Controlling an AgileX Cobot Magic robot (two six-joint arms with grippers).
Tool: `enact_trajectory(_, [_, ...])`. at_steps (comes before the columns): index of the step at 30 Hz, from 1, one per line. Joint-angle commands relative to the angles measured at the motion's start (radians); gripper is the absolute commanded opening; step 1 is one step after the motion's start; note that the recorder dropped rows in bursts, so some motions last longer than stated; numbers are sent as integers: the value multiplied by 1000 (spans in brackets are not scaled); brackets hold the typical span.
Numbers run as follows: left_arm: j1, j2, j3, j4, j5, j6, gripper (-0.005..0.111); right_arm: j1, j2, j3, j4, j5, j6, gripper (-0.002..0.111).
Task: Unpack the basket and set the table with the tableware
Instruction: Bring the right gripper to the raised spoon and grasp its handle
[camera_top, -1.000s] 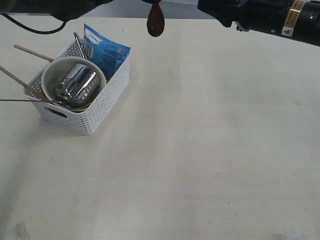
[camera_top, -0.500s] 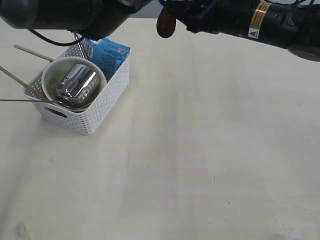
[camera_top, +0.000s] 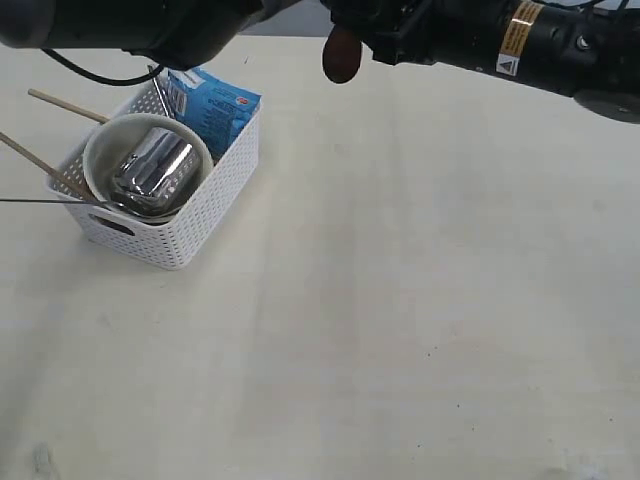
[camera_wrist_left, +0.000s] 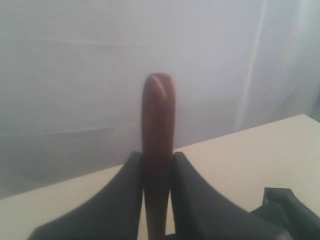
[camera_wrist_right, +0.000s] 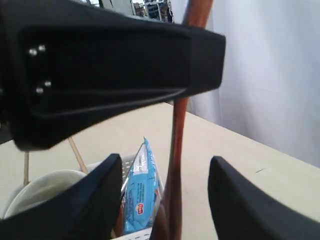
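A dark red spoon (camera_top: 342, 55) hangs bowl-down above the far edge of the table (camera_top: 420, 300), and my left gripper (camera_wrist_left: 158, 167) is shut on its handle (camera_wrist_left: 158, 115). From the right, my right gripper (camera_wrist_right: 165, 162) has come up to the spoon; it is open, with the handle (camera_wrist_right: 178, 145) standing between its fingers (camera_wrist_right: 100, 195), untouched. The white basket (camera_top: 200, 215) at the left holds the cream bowl (camera_top: 100, 140), the steel cup (camera_top: 155, 165) lying in it, wooden chopsticks (camera_top: 60, 103), a steel fork (camera_top: 158, 88) and a thin steel knife (camera_top: 40, 200). No reddish-brown plate is in view.
A blue snack packet (camera_top: 215, 105) leans in the basket's far corner and also shows in the right wrist view, blue packet (camera_wrist_right: 142, 190). Both dark arms cross the top of the exterior view, the right arm (camera_top: 520, 40) reaching past the middle.
The right arm has swung in from the right until its open fingers straddle the spoon handle. The spoon has drifted a little right with the left gripper.
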Motion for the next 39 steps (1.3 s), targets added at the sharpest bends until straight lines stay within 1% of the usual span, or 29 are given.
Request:
enact_trajectory(1, [-7, -35, 6, 1, 6, -15, 0, 1, 8, -7, 14, -26, -31, 51])
enact_trajectory(6, [-7, -43, 6, 3, 38, -27, 0, 1, 18, -7, 56, -28, -45, 51])
enact_trajectory(10, [-7, -43, 6, 5, 52, -43, 0, 1, 18, -7, 60, -34, -47, 51])
enact_trajectory(19, [-7, -43, 6, 7, 106, -26, 0, 1, 18, -7, 60, -51, -74, 50])
enact_trajectory(21, [-7, -43, 6, 7, 111, -23, 0, 1, 18, -7, 60, -53, -74, 47])
enact_trajectory(24, [-7, -43, 6, 7, 124, -14, 0, 1, 18, -7, 53, -69, -86, 33])
enact_trajectory(27, [-7, -43, 6, 7, 126, -12, 0, 1, 18, -7, 53, -90, -86, 22])
enact_trajectory(30, [-7, -43, 6, 7, 124, -12, 0, 1, 18, -7, 47, -111, -86, 15])
enact_trajectory(31, [-7, -43, 6, 7, 124, -12, 0, 1, 18, -7, 43, -113, -85, 13])
enact_trajectory(39, [-7, -43, 6, 7, 124, -4, 0, 1, 18, -7, 28, -115, -88, 13])
